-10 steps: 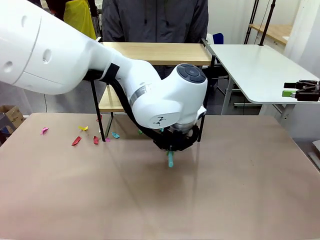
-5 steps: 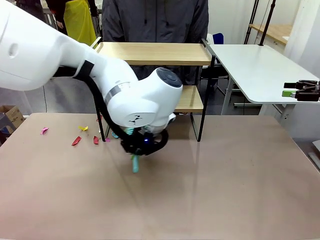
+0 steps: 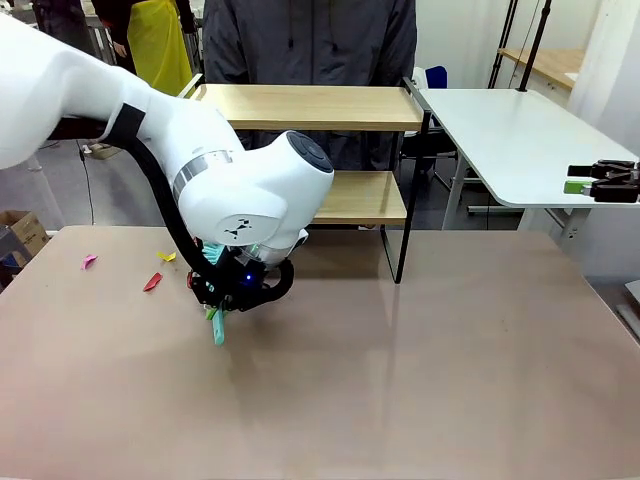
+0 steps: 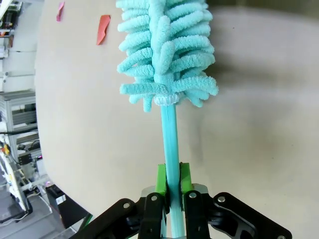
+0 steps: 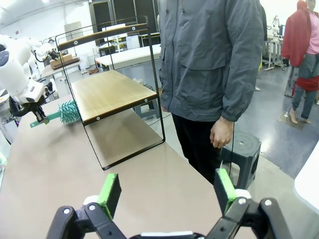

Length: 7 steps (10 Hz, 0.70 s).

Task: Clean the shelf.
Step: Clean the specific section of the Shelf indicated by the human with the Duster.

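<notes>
Bright, even indoor light falls from overhead in all 3 views. In the front view the counter point(image 3: 470, 380) carries a dull sheen with pale vertical streaks of reflection, and a broad, soft-edged shadow lies under the left arm point(image 3: 240, 190). Outlines there are sharp. In the left wrist view the duster point(image 4: 167, 55) is crisp and casts a faint grey shadow on the counter beyond it; the counter's edge bows at the picture's left side. In the right wrist view the shelf point(image 5: 112, 92) frame curves from wide-angle distortion, the right pincer point(image 5: 167, 191) looks slightly soft at its green pads, and the ceiling point(image 5: 30, 10) is washed bright at upper left.
</notes>
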Motion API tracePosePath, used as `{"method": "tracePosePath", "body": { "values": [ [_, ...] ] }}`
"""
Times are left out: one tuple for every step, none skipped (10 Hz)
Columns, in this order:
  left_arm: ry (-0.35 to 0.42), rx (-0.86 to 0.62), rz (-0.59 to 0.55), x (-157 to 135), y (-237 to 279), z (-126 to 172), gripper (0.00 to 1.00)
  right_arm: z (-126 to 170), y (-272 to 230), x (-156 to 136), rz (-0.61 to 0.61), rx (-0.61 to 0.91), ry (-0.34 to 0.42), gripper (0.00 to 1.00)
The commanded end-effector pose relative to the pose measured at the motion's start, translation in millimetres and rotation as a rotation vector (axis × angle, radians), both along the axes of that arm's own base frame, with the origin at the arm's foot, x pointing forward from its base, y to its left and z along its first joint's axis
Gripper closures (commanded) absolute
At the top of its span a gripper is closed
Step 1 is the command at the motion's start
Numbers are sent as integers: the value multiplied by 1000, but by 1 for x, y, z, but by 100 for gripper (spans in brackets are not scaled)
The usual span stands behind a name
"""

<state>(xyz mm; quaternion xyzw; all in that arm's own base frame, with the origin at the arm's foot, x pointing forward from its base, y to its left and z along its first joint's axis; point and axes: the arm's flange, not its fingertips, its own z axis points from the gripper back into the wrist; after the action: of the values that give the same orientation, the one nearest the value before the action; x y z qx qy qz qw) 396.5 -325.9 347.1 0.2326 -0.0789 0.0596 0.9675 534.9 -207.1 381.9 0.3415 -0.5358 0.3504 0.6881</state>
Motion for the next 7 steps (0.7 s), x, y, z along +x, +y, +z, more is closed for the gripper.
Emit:
{"method": "tracePosePath", "body": {
  "values": [
    [8,-3,-3,2,0,-6,87,2,2,1,3,-5,-3,0],
    [8,-3,-3,2,0,-6,87,2,2,1,3,-5,-3,0],
    [5,0,-2,0,-1,-3,87,2,2,1,3,-5,-3,0],
    [-58,-99,-36,-5,1,5,87,2,2,1,3,-5,-3,0],
    [-86,-137,-69,-10,6,10,87,2,2,1,3,-5,-3,0],
    [-89,-163,-102,-12,11,13,87,2,2,1,3,-5,-3,0],
    [-99,-203,-153,-17,16,16,87,2,2,1,3,-5,-3,0]
  ]
}}
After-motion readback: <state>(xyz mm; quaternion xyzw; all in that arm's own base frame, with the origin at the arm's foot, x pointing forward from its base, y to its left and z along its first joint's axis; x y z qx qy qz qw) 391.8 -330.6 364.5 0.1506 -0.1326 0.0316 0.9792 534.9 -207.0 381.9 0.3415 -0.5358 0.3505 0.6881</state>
